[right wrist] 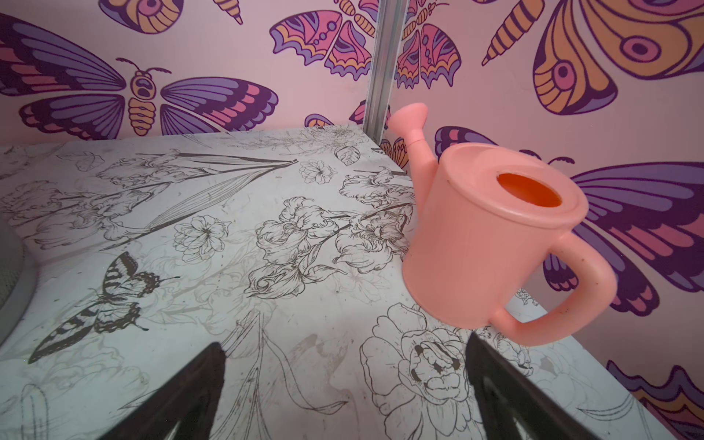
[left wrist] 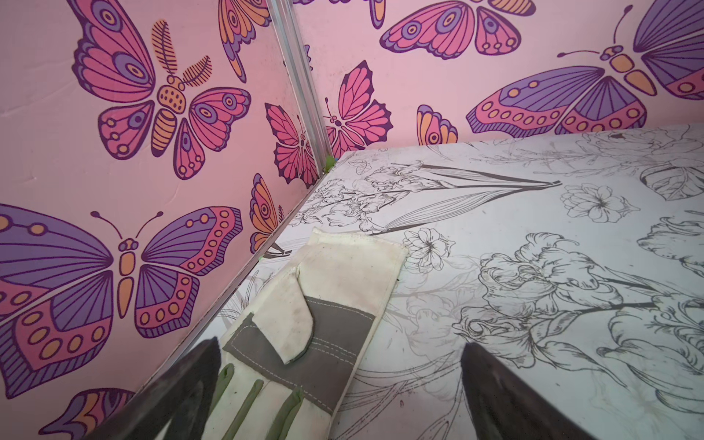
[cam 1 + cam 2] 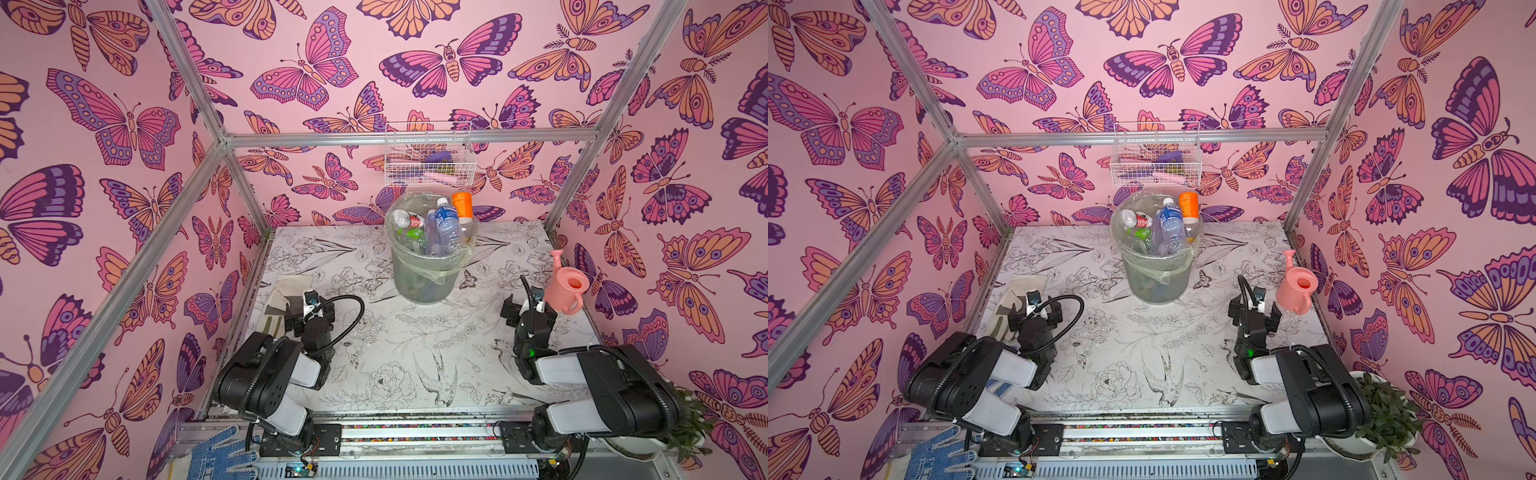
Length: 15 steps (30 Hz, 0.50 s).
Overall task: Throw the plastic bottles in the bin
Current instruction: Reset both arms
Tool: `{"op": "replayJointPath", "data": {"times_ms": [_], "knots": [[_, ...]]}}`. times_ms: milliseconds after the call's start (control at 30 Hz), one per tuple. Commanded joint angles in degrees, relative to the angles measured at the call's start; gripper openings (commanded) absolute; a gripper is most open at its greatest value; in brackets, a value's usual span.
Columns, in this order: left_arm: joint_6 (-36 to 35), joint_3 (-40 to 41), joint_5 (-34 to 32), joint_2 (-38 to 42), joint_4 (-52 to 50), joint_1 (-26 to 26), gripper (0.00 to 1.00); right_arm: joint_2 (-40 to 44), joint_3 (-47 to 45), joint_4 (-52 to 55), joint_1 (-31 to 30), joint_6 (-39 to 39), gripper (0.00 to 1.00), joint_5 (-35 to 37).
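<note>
Bottles (image 3: 446, 226) are piled in the bin (image 3: 419, 286), heaped above its rim. It stands mid-worktop (image 3: 415, 353), close to the back edge, and only the top views catch that. Left wrist view is where you actually see the left gripper (image 2: 341, 344): jaws spread wide, nothing between them, over a white work glove (image 2: 335, 289) by the left edge. Right wrist view shows the right gripper (image 1: 344, 341) just as wide and empty, with the pink watering can (image 1: 491, 247) just beside it near the right edge.
</note>
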<state>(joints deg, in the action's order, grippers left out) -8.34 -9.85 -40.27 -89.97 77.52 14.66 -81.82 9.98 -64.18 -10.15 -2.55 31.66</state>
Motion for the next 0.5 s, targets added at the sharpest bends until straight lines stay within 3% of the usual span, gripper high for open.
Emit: {"op": "replayJointPath", "data": {"times_ms": [0,167,333,467], "knots": [[0.86,1.29,1.94,0.23,4.05,-0.28,1.0,-0.62,-0.77,-6.09,0.31,0.94,0.99,-2.11],[1.31,2.76,4.2,1.29,4.13,-0.33,1.0,-4.48,-0.31,-8.42,0.33,3.2,0.99,-7.67],[0.23,3.17,7.7,1.21,4.09,-0.25,1.0,-9.87,-2.09,-17.47,0.41,4.38,0.99,-9.16],[-2.87,2.87,15.17,-0.13,4.12,-0.17,1.0,-9.16,-2.4,-16.98,0.45,4.23,0.99,-9.64]]}}
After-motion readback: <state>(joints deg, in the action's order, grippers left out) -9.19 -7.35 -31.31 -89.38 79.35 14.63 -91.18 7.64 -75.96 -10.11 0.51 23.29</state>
